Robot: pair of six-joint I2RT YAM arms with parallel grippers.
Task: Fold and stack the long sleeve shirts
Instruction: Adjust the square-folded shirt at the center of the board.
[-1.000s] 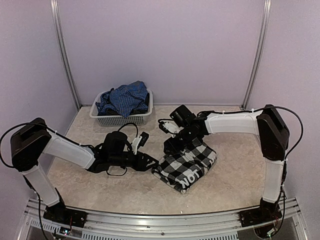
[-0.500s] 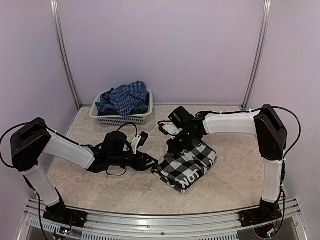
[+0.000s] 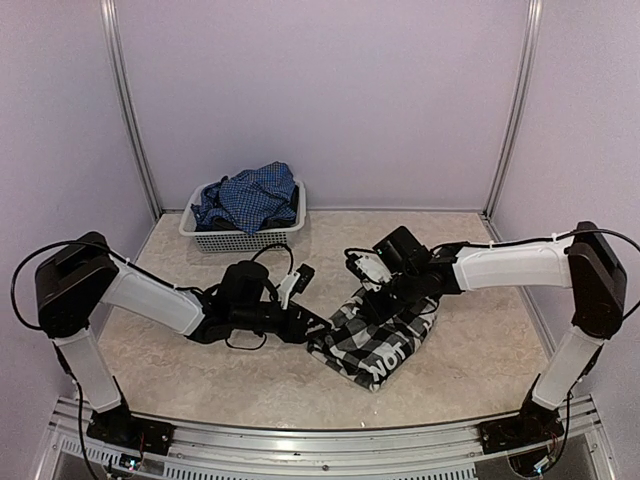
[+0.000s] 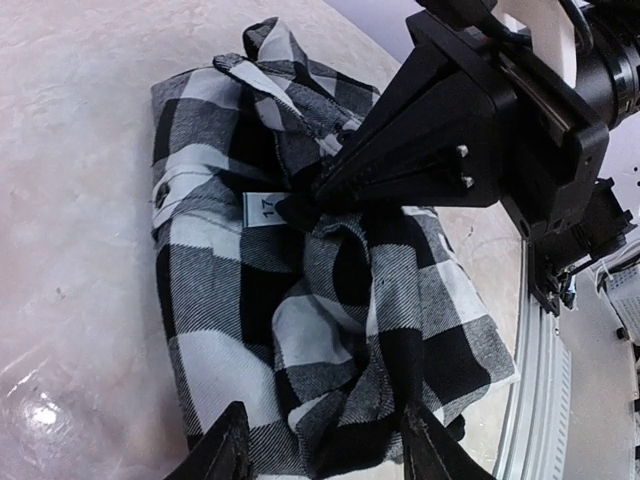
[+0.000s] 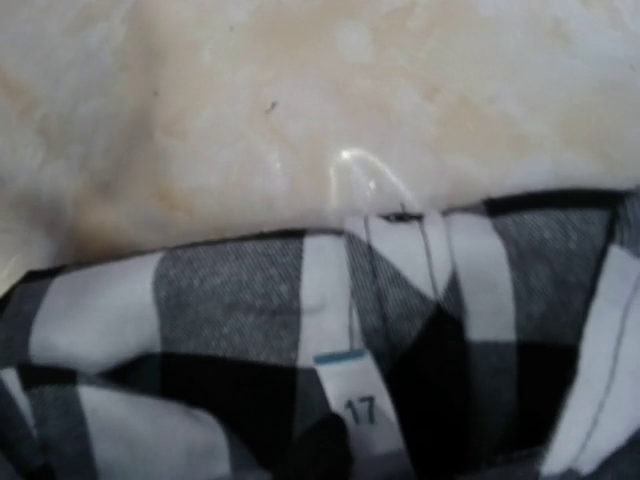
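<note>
Left arm [image 3: 170,305] and right arm [image 3: 500,268] crowd the black-and-white shirt [image 3: 385,340]; the gap between their jaws looks too tight to pass. Surface [image 3: 480,350] right of shirt open. Basket [image 3: 240,240] blocks far-left corner.

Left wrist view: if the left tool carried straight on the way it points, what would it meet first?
The black-and-white checked shirt: its cloth bulges between the left tool's fingers. Beyond that, the right tool sits on the shirt by the size tag, though depth is unclear.

White tag [image 5: 358,405] on the checked shirt [image 4: 250,300]: "17" is printed in dark digits.
Block letters [image 3: 385,361] on the same shirt: "NOT" is read, white on black.
</note>
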